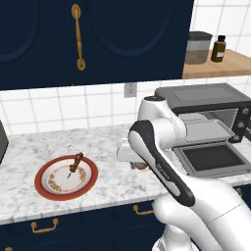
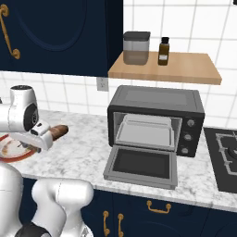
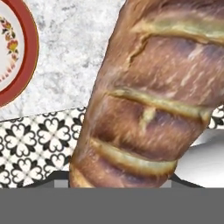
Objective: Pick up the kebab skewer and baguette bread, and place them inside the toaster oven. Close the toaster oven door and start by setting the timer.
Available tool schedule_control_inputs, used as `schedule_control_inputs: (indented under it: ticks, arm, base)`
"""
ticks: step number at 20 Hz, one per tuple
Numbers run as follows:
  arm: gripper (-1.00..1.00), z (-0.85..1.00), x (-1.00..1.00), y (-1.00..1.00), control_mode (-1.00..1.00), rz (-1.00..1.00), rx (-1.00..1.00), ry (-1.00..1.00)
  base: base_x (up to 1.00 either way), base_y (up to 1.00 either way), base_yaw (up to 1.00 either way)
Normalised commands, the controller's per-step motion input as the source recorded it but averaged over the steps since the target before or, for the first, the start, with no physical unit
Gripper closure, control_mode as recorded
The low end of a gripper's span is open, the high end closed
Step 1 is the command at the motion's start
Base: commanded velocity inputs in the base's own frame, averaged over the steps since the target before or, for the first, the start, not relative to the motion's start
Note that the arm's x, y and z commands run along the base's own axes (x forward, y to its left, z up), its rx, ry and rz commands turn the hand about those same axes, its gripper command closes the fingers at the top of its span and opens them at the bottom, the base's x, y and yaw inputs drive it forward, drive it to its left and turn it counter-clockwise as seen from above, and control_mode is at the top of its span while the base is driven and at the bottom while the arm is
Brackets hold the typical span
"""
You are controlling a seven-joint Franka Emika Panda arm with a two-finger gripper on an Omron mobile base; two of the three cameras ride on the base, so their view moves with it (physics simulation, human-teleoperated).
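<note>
Golden-brown and scored across its crust, the baguette bread (image 3: 148, 100) sits right against the hand camera, running up from between the finger tips, so the gripper (image 2: 46, 134) is grasping the loaf. From the right base view one end of the bread (image 2: 59, 131) pokes out past the white hand, above the marble counter (image 2: 88, 143) and to the left of the toaster oven (image 2: 157, 118). In the left base view a small brown patch of the loaf (image 1: 141, 166) peeks from under the forearm, between the plate and the oven.

The red-rimmed plate (image 1: 46, 188) lies on the counter (image 1: 108, 181) well to the left of the oven, and the kebab skewer (image 1: 76, 163) rests on it, one end near the plate's far rim. The plate's rim (image 3: 27, 57) also edges into the hand view at upper left.

The toaster oven (image 1: 206, 105) stands with its toaster oven door (image 2: 141, 165) dropped flat onto the counter, glass facing up. Inside the cavity a pale tray (image 2: 146, 132) sits on the rack; I see no food on it.

On the wooden shelf (image 2: 185, 69) above stand a grey canister (image 2: 136, 47) and a small brown bottle (image 2: 163, 51), near each other.
</note>
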Motion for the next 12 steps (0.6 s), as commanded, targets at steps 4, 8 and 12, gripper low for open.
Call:
schedule_control_inputs:
  ticks: [4, 8, 12]
  arm:
    - [1.00, 0.24, -0.25, -1.00, -1.00, 0.11, 0.03, 0.05]
    - [1.00, 0.18, -0.12, -1.00, -1.00, 0.10, 0.06, 0.01]
    - [1.00, 0.08, -0.09, -1.00, -1.00, 0.12, 0.08, 0.00]
  base:
    - [0.00, 0.00, 0.00]
    - [0.00, 0.00, 0.00]
    - [0.00, 0.00, 0.00]
